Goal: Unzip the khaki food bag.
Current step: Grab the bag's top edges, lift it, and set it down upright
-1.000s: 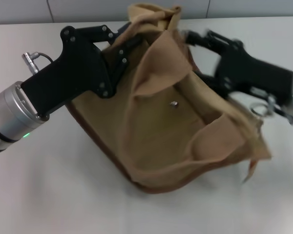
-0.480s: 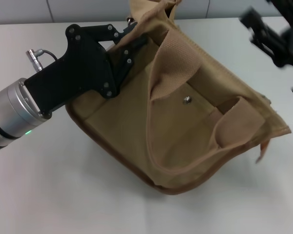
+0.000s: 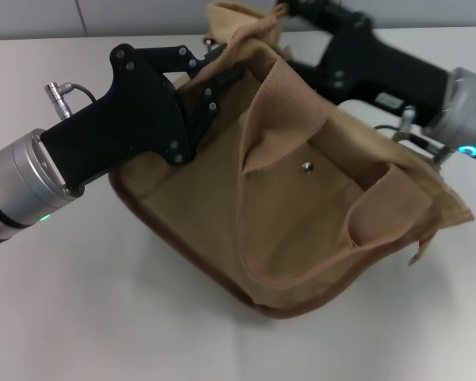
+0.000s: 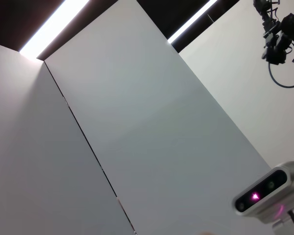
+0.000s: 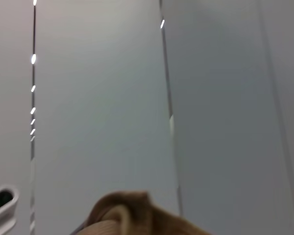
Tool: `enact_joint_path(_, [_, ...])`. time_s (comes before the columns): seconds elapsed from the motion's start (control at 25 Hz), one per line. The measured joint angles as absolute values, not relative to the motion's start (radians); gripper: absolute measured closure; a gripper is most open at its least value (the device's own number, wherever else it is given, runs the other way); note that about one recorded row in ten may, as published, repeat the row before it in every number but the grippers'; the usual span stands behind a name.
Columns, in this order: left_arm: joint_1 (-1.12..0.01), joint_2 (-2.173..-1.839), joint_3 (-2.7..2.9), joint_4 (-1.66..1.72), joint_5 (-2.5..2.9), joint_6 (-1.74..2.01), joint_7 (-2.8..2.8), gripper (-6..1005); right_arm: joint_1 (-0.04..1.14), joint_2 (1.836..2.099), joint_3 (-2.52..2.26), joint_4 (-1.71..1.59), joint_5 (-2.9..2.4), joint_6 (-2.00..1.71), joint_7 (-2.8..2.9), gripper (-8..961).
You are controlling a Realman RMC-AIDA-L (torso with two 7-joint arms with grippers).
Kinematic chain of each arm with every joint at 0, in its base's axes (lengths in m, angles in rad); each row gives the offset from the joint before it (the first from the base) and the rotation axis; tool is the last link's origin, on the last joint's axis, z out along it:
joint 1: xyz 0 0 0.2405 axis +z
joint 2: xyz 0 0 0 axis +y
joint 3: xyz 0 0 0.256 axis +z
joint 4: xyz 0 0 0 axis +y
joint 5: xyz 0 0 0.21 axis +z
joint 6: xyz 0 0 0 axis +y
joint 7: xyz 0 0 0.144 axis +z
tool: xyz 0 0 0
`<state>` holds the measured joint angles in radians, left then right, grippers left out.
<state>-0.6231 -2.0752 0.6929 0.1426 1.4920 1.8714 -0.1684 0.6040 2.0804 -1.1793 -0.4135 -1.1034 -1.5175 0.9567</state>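
Observation:
The khaki food bag [image 3: 301,230] lies tilted on the white table [image 3: 95,302], with its front pocket and silver snap [image 3: 306,167] facing up. One wide handle [image 3: 279,103] hangs in a loop across the bag's front, from the upper middle to the lower right. My left gripper [image 3: 219,68] is shut on the bag's upper left edge. My right gripper [image 3: 292,9] reaches in from the right to the bunched fabric at the bag's top. That fabric also shows in the right wrist view [image 5: 125,215]. The zipper is hidden.
The brown-piped base [image 3: 222,287] faces the near side of the table. A small tab [image 3: 416,252] hangs off the bag's right corner. A grey wall [image 3: 143,16] runs along the table's far edge. The left wrist view shows wall panels, a camera unit [image 4: 264,196] and a robot arm with a cable.
My right arm left the bag's right side, swung up out to the far right, then came back to the bag's top. The bag spread flatter. My left gripper kept its hold.

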Motion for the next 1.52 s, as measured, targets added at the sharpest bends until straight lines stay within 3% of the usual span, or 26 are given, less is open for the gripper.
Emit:
enact_joint_path(0.2, [-0.623, -2.076, 0.698, 0.154, 1.494, 1.871, -0.168, 914, 0.58, 2.08, -1.263, -0.54, -1.208, -1.444, 1.08, 127])
enact_joint_path(0.48, [-0.633, -2.077, 0.694, 0.156, 1.488, 1.871, -0.169, 914, 0.449, 2.08, -1.258, -0.668, -1.315, -1.476, 1.141, 127])
enact_joint_path(0.84, [-0.643, -2.078, 0.69, 0.157, 1.483, 1.867, -0.17, 914, 0.318, 2.081, -0.946, -0.55, -1.22, -1.776, 1.046, 128])
enact_joint_path(1.52, [-0.642, -2.075, 0.691, 0.167, 1.483, 1.876, -0.178, 914, 0.33, 2.083, -0.713, -0.466, -1.127, -1.754, 0.863, 128])
